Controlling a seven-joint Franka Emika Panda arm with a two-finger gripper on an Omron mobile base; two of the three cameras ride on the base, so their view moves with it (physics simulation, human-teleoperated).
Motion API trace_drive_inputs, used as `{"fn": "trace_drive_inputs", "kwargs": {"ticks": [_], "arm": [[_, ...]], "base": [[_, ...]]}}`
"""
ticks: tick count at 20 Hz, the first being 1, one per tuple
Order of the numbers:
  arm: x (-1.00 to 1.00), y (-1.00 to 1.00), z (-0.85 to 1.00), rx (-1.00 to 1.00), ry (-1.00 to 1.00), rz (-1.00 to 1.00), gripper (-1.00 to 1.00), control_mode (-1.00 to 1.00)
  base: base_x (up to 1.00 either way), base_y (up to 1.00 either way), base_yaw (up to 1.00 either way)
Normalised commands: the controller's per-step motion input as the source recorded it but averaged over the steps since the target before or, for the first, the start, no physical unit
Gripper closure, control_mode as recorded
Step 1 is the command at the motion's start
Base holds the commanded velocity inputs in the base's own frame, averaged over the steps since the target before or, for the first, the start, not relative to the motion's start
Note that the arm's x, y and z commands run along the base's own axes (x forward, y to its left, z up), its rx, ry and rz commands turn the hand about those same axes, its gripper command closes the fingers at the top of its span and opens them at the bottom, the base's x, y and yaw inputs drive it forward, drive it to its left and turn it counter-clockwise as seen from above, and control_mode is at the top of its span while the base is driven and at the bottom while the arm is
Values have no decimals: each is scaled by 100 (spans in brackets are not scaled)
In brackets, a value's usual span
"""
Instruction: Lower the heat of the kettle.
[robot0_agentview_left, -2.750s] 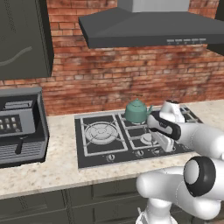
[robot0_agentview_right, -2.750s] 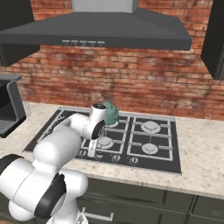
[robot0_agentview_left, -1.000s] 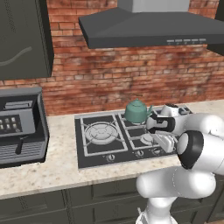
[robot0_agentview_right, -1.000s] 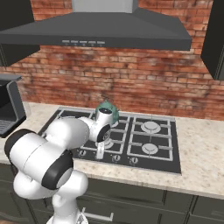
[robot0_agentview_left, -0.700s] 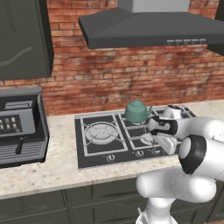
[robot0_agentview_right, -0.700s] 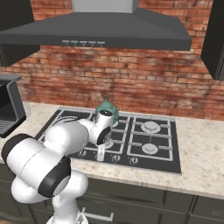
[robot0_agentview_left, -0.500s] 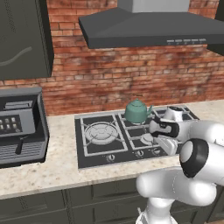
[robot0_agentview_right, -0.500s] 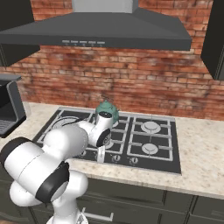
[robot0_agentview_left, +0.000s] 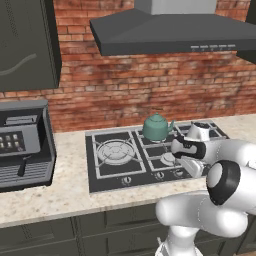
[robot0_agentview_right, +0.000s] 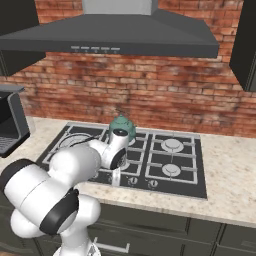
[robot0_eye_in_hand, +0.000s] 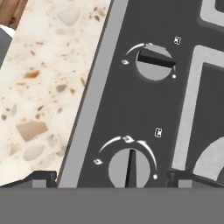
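The teal-green kettle (robot0_agentview_left: 156, 127) (robot0_agentview_right: 122, 126) stands upright on a rear burner of the black stove (robot0_agentview_left: 115, 175) (robot0_agentview_right: 195, 185), behind my hand. My gripper (robot0_agentview_left: 191, 169) (robot0_agentview_right: 116, 178) (robot0_eye_in_hand: 113, 177) points down at the knob strip along the stove's front edge. In the hand view it is open, with its fingertips (robot0_eye_in_hand: 43, 177) wide apart on either side of a round grey knob (robot0_eye_in_hand: 130, 168). That knob's bar points along the view's vertical. A second knob (robot0_eye_in_hand: 154, 63) lies further along the strip, its bar turned crosswise.
A black coffee machine (robot0_agentview_left: 22, 145) (robot0_agentview_right: 7, 125) sits on the speckled counter (robot0_agentview_left: 60, 197) left of the stove. A dark hood (robot0_agentview_left: 175, 35) hangs overhead against the brick wall. More knobs (robot0_agentview_right: 132, 180) run along the stove's front strip.
My hand has sunk a little toward the knob strip, and the arm's elbow has swung round. The kettle has not moved.
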Motion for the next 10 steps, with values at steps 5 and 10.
{"fn": "trace_drive_inputs", "kwargs": {"ticks": [5, 10], "arm": [[-51, 0, -20, 0, -1, 4, -100, -100], [-39, 0, -22, 0, 0, 4, -100, -100]], "base": [[0, 0, 0], [0, 0, 0]]}}
